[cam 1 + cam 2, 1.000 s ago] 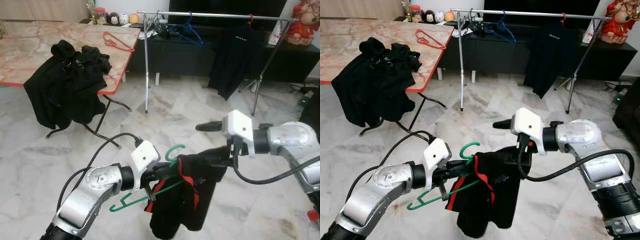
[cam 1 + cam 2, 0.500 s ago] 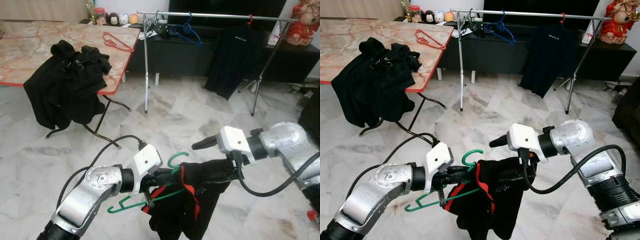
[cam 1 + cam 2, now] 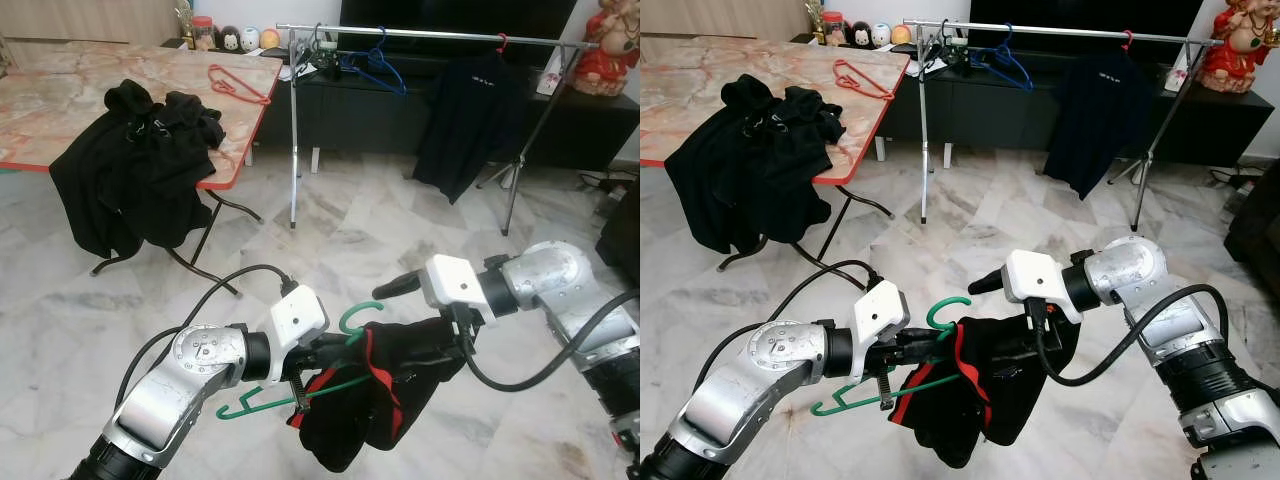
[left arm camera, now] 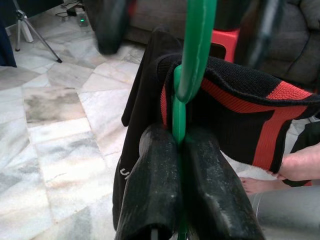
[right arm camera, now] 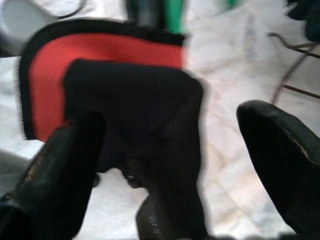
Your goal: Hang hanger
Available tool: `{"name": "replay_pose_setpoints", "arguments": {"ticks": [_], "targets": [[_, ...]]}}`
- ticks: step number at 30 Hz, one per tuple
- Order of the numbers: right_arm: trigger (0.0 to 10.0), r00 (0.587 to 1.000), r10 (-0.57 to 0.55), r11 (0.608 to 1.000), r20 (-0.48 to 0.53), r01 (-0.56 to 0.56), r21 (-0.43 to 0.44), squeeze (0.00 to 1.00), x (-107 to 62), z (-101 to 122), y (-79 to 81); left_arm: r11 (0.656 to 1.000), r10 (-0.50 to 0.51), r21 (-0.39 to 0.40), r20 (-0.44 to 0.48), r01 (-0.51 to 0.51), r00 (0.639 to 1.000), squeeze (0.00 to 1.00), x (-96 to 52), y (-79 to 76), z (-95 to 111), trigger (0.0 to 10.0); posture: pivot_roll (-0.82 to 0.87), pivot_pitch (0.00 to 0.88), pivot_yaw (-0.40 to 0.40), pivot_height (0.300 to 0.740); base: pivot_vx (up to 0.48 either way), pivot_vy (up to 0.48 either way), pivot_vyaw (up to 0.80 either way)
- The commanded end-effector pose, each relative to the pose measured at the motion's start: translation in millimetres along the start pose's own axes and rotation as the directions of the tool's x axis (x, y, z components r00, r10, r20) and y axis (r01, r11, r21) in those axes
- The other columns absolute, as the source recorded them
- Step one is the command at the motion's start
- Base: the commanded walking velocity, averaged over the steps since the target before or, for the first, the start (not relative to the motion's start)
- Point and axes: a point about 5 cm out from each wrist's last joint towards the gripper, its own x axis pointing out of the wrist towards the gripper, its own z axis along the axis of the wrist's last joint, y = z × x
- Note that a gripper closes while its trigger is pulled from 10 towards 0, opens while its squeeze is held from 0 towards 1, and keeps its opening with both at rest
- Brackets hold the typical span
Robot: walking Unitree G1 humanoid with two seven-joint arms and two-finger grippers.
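My left gripper (image 3: 318,358) is shut on the neck of a green hanger (image 3: 357,313), held low in front of me. In the left wrist view both fingers (image 4: 155,165) clamp the green wire (image 4: 196,50). A black garment with red trim (image 3: 385,400) hangs bunched over the hanger's right side. My right gripper (image 3: 1038,342) is at the garment's upper right edge. In the right wrist view its fingers (image 5: 75,150) stand wide apart, open, with the black and red cloth (image 5: 130,95) between and ahead of them.
A metal clothes rail (image 3: 430,35) stands across the room, with a blue hanger (image 3: 375,60) and a black shirt (image 3: 470,110) on it. At left a marble table (image 3: 60,100) carries a heap of black clothes (image 3: 140,165) and a red hanger (image 3: 235,82). A person's bare feet are nearby.
My right arm has dropped and come in toward the left, against the garment. The garment has bunched up more on the hanger. The left gripper keeps its hold.
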Motion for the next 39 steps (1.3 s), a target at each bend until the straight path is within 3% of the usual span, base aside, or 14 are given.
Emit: {"name": "replay_pose_setpoints", "arguments": {"ticks": [1, 8, 19, 20, 21, 22, 23, 24, 25, 39], "targets": [[10.0, 0.998, 0.038, 0.999, -0.051, -0.039, -0.020, 0.00, -0.3, -3.7, 4.7, 0.999, -0.031, 0.043, 0.028, 0.030, 0.999, 0.00, 2.3, -1.6, 13.2, 10.0, -0.01, 0.000, -0.112, 0.716, 0.000, 0.000, 0.00], [10.0, 0.996, 0.024, 0.999, -0.087, -0.027, -0.033, 0.00, 0.9, -7.5, 0.6, 0.998, -0.031, 0.052, 0.026, 0.030, 0.999, 0.00, 2.4, -0.7, 15.0, 10.0, -0.01, 0.000, -0.114, 0.716, 0.000, 0.000, 0.00], [10.0, 0.999, 0.007, 0.999, -0.053, -0.009, -0.045, 0.00, 12.5, -5.5, -1.2, 0.998, -0.031, 0.055, 0.024, 0.029, 0.999, 0.00, 2.0, -0.5, 16.3, 10.0, -0.01, 0.000, -0.114, 0.716, 0.000, 0.000, 0.00], [9.4, 0.999, 0.011, 0.999, -0.052, -0.014, -0.044, 0.00, 12.8, -5.5, -0.8, 0.998, -0.031, 0.056, 0.024, 0.029, 0.999, 0.00, 2.1, -0.5, 16.6, 10.0, -0.01, 0.000, -0.114, 0.716, 0.000, 0.000, 0.00], [7.6, 0.999, 0.018, 0.999, -0.051, -0.020, -0.045, 0.00, 12.8, -5.5, -0.3, 0.998, -0.031, 0.056, 0.025, 0.029, 0.999, 0.00, 2.3, -0.3, 17.0, 10.0, -0.01, 0.000, -0.113, 0.716, 0.000, 0.000, 0.00], [7.6, 0.999, 0.021, 0.999, -0.050, -0.024, -0.045, 0.00, 12.8, -5.5, 0.0, 0.998, -0.030, 0.057, 0.026, 0.029, 0.999, 0.00, 2.5, -0.2, 17.2, 10.0, -0.01, 0.000, -0.113, 0.716, 0.000, 0.000, 0.00], [2.0, 0.998, 0.022, 0.999, -0.051, -0.025, -0.045, 0.00, 12.8, -5.6, 0.1, 0.998, -0.030, 0.057, 0.027, 0.028, 0.999, 0.00, 2.6, 0.0, 17.6, 10.0, -0.01, 0.000, -0.113, 0.716, 0.000, 0.000, 0.00], [2.0, 0.998, 0.022, 0.999, -0.052, -0.024, -0.045, 0.00, 12.8, -5.6, 0.1, 0.998, -0.030, 0.058, 0.027, 0.028, 0.999, 0.00, 2.6, 0.0, 17.7, 10.0, -0.01, 0.000, -0.113, 0.716, 0.000, 0.000, 0.00], [0.0, 0.997, 0.035, 0.998, -0.064, -0.038, -0.047, 0.00, 12.5, -6.4, 1.1, 0.998, -0.030, 0.059, 0.027, 0.028, 0.999, 0.00, 2.6, 0.0, 17.9, 10.0, -0.01, 0.000, -0.113, 0.716, 0.000, 0.000, 0.00], [0.0, 0.992, 0.028, 0.997, -0.125, -0.036, -0.063, 0.00, 13.6, -12.0, -0.5, 0.998, -0.028, 0.065, 0.032, 0.026, 0.999, 0.00, 2.9, 1.3, 20.2, 10.0, -0.01, 0.000, -0.114, 0.716, 0.000, 0.000, 0.00]]}}
